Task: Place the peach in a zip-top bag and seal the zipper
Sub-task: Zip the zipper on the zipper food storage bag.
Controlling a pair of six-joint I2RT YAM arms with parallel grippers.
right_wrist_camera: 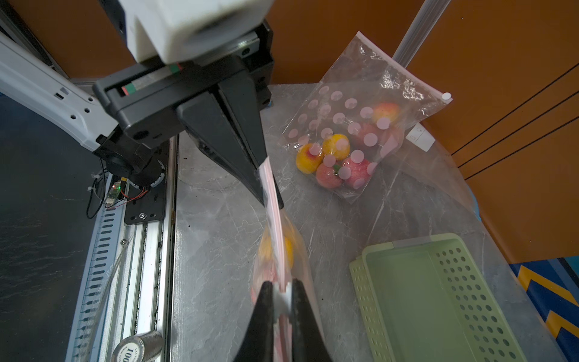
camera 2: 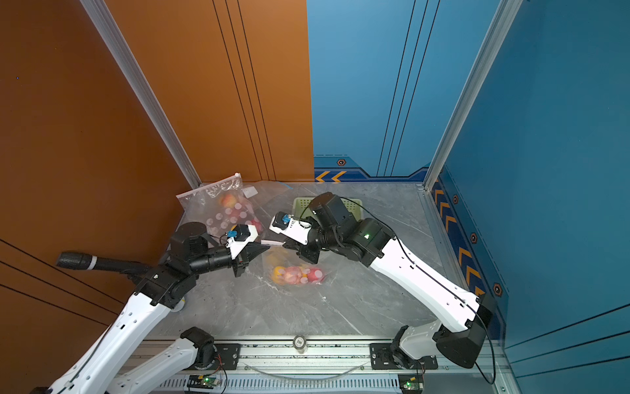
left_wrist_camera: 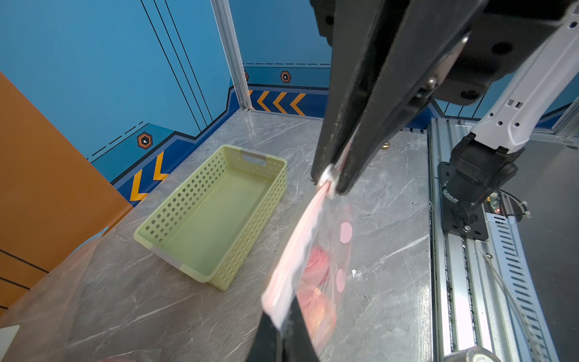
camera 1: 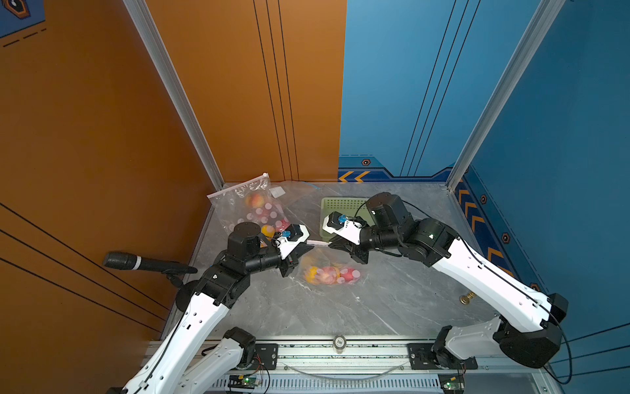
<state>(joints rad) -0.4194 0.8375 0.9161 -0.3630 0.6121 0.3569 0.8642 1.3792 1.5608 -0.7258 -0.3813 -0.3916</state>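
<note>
A clear zip-top bag point(camera 1: 329, 273) point(camera 2: 300, 273) with pink dots hangs between my two grippers just above the table, its bottom resting on the marble. Inside it lie several pink and yellow fruits point(right_wrist_camera: 275, 247). My left gripper point(camera 1: 308, 247) point(left_wrist_camera: 283, 316) is shut on one end of the pink zipper strip point(camera 1: 318, 243). At the other end, my right gripper point(camera 1: 332, 244) point(right_wrist_camera: 282, 291) is shut on the white zipper slider point(right_wrist_camera: 282, 301) point(left_wrist_camera: 329, 178). The strip is stretched straight between them.
A second dotted bag point(camera 1: 259, 208) point(right_wrist_camera: 354, 134) holding several fruits leans at the back left, with an empty clear bag point(camera 1: 300, 194) beside it. An empty green basket point(camera 1: 341, 208) point(left_wrist_camera: 216, 216) stands behind my right gripper. A microphone point(camera 1: 136, 262) pokes in from the left.
</note>
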